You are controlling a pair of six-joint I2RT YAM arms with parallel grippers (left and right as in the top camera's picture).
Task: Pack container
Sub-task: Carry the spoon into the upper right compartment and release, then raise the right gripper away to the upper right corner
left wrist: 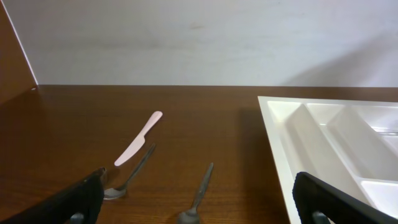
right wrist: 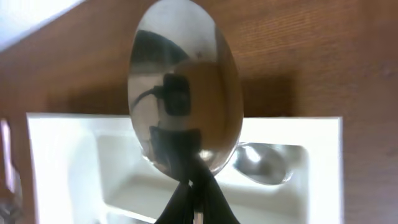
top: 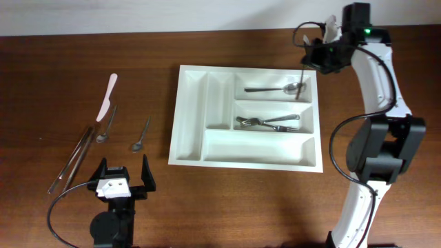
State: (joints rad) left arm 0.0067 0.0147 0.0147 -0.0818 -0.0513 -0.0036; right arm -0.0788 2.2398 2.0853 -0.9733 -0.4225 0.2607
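On the left of the dark wooden table point(top: 41, 69), a pale pink plastic knife point(top: 108, 96), a long metal spoon point(top: 107, 127) and a shorter metal spoon point(top: 141, 134) are lying. The left gripper point(top: 125, 165) is hovering with its fingers wide apart, gripping nothing. The large white plastic cutlery tray point(top: 189, 117) is sitting mid-table, holding a steel spoon point(top: 275, 88) and metal forks point(top: 269, 124). The right gripper point(top: 308, 58) is clamping a shiny spoon point(right wrist: 183, 93) above the tray's far right corner. Only the right wrist view is showing its mirrored bowl.

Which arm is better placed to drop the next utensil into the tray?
Right. The right gripper is shut on a spoon hanging over the container. The left gripper is open and empty, off to the container's side.
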